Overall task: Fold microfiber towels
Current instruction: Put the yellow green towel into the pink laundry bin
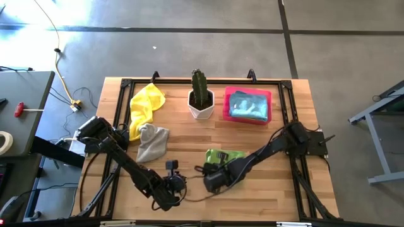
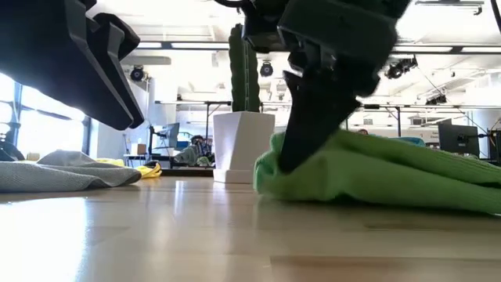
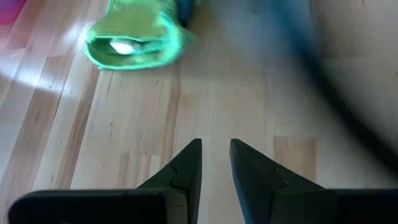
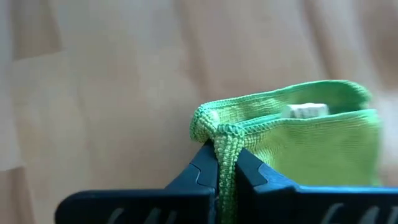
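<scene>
The right gripper (image 4: 225,163) was clamped on a hem of the lime green microfiber towel (image 4: 298,140), its two dark fingers pressed together on a pinched edge of the cloth. That towel (image 1: 222,156) lay bunched and partly folded on the light wooden table (image 1: 189,142), right of centre and toward the near side, and the right arm reached in from the right edge to meet it. In the low view the green towel (image 2: 391,174) sat bunched up on the boards with the dark gripper coming down on its left end.

The left gripper (image 3: 215,163) hung over bare wood near the table's near edge, just left of the green towel (image 3: 134,38), with its fingers a narrow gap apart and nothing between them. In the high view it (image 1: 172,186) was low in the middle of the near side.

A grey microfiber towel (image 1: 152,142) lay crumpled on the left half of the table, and a yellow microfiber towel (image 1: 146,104) lay crumpled just beyond it, the two touching. At the far side stood a green cactus in a white faceted pot (image 1: 201,96). Right of it sat a rigid pink rectangular tray (image 1: 246,93) with a light blue microfiber towel (image 1: 247,106) folded inside it.
</scene>
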